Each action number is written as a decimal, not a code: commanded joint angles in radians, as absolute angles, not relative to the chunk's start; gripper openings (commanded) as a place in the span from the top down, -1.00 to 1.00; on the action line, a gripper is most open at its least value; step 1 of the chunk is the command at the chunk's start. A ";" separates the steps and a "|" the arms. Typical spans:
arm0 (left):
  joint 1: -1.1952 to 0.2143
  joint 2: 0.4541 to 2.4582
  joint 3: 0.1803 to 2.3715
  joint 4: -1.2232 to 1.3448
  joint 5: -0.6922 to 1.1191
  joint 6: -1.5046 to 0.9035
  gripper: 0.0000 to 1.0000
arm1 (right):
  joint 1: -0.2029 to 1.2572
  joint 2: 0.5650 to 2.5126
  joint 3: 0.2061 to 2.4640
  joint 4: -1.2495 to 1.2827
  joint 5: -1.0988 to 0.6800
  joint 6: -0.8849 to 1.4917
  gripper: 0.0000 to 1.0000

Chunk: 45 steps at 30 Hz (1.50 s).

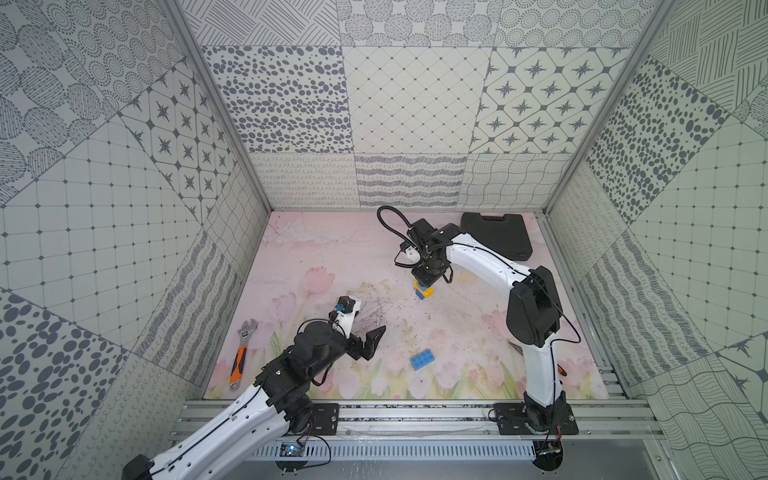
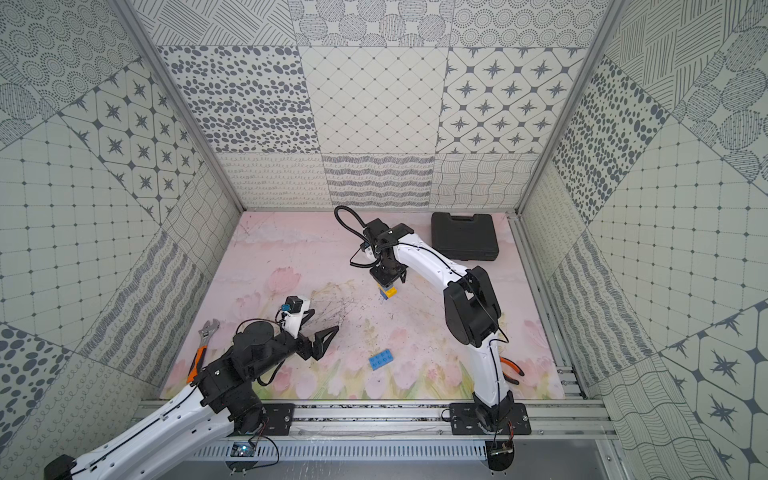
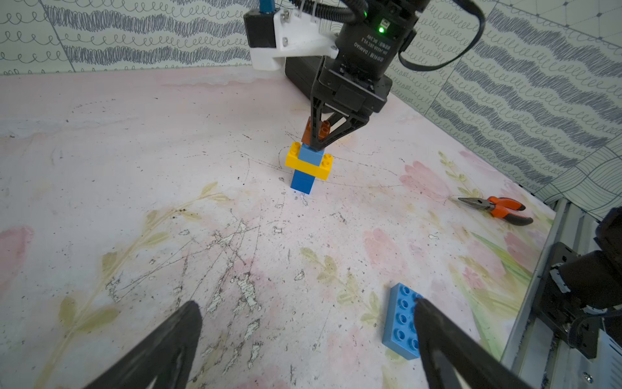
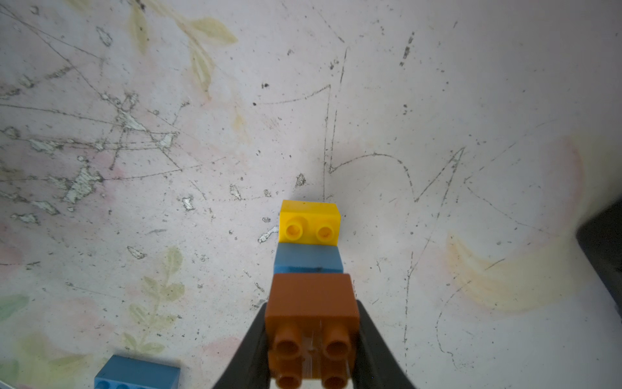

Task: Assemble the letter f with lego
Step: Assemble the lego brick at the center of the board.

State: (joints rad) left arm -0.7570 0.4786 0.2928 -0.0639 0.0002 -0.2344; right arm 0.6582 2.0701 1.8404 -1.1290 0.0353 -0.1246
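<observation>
Gripping a square brown studded plastic brick by two opposite sides, the right fingers are closed on it at the top of a short upright column. Directly under it sits a square light-blue brick, then a long yellow brick laid crosswise, then a square darker-blue brick standing on the scuffed, flower-printed bench. The brown brick looks slightly tilted in the left wrist view, so I cannot tell whether it is pressed fully home. The yellow brick juts out on both sides of the column, not on one side only.

The left fingers are spread wide and hold nothing. They hover well above the near part of the bench. Just beside them, but apart in both top views, a long blue studded brick lies flat, studs up.

By my reading, four of the five bricks are stacked and the task is well past halfway. What is left is seating the brown brick, releasing it, and pressing the long blue brick on top as the upper arm. The yellow arm may also need shifting to one side for a proper f.
</observation>
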 commanded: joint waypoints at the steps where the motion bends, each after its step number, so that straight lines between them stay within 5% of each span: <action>1: -0.756 0.482 0.287 -0.046 -0.010 -0.241 -0.98 | 0.655 2.101 1.868 -1.147 0.040 -0.137 0.30; 45: -0.756 0.505 0.293 -0.037 -0.008 -0.239 -0.98 | 0.653 2.255 1.934 -1.297 -0.018 -0.143 0.26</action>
State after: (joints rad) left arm -0.7570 0.5026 0.2913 -0.0635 -0.0097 -0.2344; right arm 0.6518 2.1632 1.9629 -1.2491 -0.0082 -0.1322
